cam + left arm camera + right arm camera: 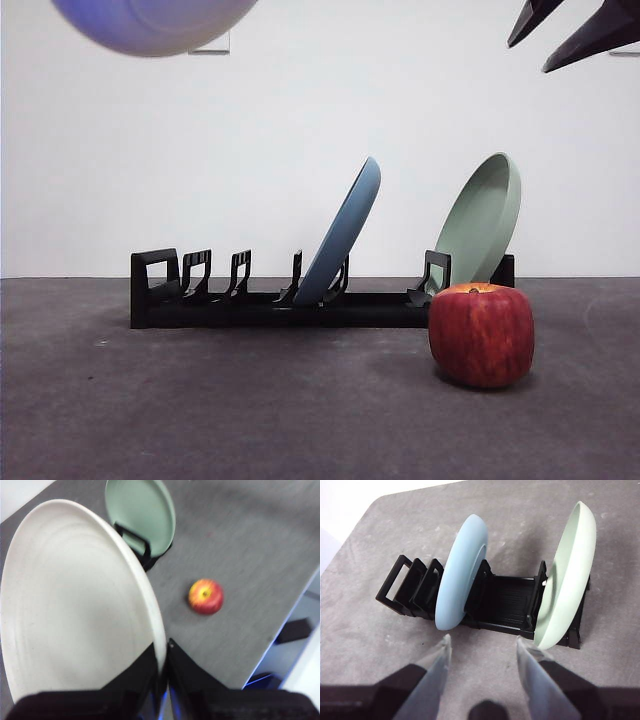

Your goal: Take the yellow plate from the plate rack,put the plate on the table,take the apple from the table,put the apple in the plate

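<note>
My left gripper (162,667) is shut on the rim of the yellow plate (70,600), a large cream plate held high above the table; its lower edge shows at the top left of the front view (150,22). The red apple (481,334) sits on the table (250,410) in front of the right end of the black plate rack (270,300); it also shows in the left wrist view (205,596). My right gripper (482,652) is open and empty, high above the rack, and shows as black tips at the top right of the front view (570,35).
A light blue plate (345,230) stands tilted in the middle of the rack, and a pale green plate (482,222) leans at its right end. The rack's left slots are bare. The table's edge (285,625) shows in the left wrist view.
</note>
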Robot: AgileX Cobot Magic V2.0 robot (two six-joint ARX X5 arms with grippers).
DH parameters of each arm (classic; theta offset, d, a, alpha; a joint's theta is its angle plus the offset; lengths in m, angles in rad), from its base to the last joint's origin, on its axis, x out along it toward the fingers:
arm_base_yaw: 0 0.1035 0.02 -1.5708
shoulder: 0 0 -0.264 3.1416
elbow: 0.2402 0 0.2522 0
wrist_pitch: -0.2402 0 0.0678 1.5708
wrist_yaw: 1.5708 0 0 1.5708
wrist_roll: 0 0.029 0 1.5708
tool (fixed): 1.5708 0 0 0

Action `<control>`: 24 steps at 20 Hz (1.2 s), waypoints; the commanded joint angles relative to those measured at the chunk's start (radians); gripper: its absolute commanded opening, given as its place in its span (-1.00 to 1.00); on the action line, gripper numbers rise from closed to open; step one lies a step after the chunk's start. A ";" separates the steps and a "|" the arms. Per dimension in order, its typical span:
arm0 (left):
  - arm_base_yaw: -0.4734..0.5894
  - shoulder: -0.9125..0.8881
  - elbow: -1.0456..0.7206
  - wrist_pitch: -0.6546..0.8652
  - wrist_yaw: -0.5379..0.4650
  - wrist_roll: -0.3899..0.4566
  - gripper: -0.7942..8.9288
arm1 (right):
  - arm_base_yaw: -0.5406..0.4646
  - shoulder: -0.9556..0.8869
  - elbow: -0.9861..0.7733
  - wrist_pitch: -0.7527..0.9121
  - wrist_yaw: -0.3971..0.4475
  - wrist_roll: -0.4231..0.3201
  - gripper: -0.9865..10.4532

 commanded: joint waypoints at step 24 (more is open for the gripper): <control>-0.127 0.562 -0.534 0.550 -0.127 -0.061 -0.32 | 0.010 0.005 0.005 -0.034 0.000 -0.008 -0.43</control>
